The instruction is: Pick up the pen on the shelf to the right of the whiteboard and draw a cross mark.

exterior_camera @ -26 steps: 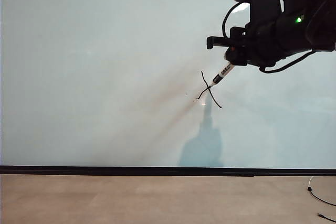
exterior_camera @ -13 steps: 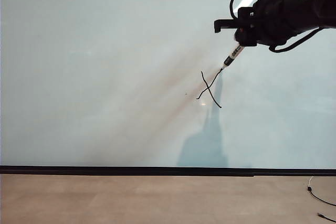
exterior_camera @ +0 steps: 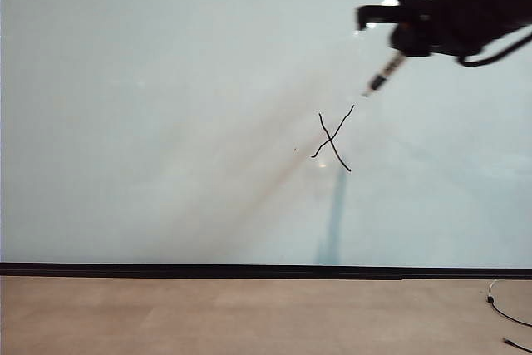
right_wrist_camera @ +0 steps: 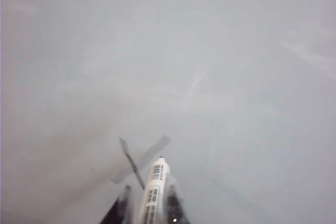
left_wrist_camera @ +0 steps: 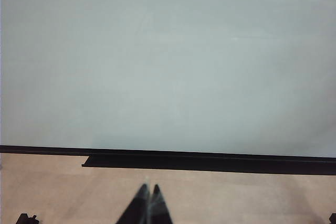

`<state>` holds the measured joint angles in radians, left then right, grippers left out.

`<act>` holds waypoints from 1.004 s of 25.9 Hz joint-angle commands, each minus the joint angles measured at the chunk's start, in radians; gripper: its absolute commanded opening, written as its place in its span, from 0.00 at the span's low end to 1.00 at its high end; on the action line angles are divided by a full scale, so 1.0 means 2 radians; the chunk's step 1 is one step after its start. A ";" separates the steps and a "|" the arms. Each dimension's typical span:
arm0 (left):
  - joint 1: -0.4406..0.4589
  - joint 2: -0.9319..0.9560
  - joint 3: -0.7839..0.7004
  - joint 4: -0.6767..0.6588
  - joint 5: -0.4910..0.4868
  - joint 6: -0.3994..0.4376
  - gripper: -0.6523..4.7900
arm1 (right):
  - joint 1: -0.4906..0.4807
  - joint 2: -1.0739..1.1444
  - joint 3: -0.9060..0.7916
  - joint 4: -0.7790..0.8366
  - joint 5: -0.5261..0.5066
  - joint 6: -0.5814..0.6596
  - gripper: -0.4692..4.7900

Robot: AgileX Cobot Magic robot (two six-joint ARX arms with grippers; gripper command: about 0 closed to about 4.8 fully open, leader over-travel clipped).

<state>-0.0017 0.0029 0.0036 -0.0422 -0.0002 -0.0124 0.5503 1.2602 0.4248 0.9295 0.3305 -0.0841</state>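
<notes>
The whiteboard (exterior_camera: 166,106) fills most of the exterior view, and a black cross mark (exterior_camera: 332,139) of two thin curved strokes sits right of its centre. My right gripper (exterior_camera: 405,39) hangs at the upper right, shut on the pen (exterior_camera: 385,75). The pen's dark tip points down-left, a short way above the upper end of the cross mark. In the right wrist view the white printed pen (right_wrist_camera: 154,190) sits between the fingers, with the blurred cross mark (right_wrist_camera: 137,162) just beyond. My left gripper (left_wrist_camera: 148,188) is shut and empty, low before the whiteboard (left_wrist_camera: 168,61). The shelf is out of view.
A thin black strip (exterior_camera: 249,271) runs along the board's lower edge, with a tan surface (exterior_camera: 208,313) below it. A thin black cable (exterior_camera: 503,313) lies at the lower right. A black ledge (left_wrist_camera: 210,161) shows under the board in the left wrist view.
My right gripper has moved up and to the right with the pen, finishing the rising stroke of the cross mark, then drawing the tip clear of it. The left arm has not moved.
</notes>
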 commanded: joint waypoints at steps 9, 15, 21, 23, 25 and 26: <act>0.000 0.000 0.002 0.005 0.002 0.002 0.11 | -0.002 -0.195 -0.159 -0.061 0.019 0.003 0.08; 0.000 0.000 0.002 0.005 0.002 0.002 0.11 | -0.002 -0.224 -0.198 -0.057 0.031 0.016 0.08; 0.000 0.000 0.002 0.005 0.002 0.002 0.11 | -0.002 -0.233 -0.212 -0.064 0.038 0.017 0.08; 0.000 0.000 0.002 0.005 0.002 0.002 0.11 | -0.002 -0.239 -0.212 -0.074 0.039 0.016 0.08; 0.000 0.000 0.002 0.005 0.002 0.002 0.11 | -0.002 -0.244 -0.212 -0.082 0.039 0.016 0.08; 0.000 0.000 0.002 0.005 0.002 0.002 0.11 | -0.002 -0.249 -0.212 -0.089 0.039 0.016 0.08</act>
<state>-0.0017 0.0029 0.0036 -0.0422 -0.0002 -0.0120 0.5476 0.7734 -0.0044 0.7624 0.4023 -0.0532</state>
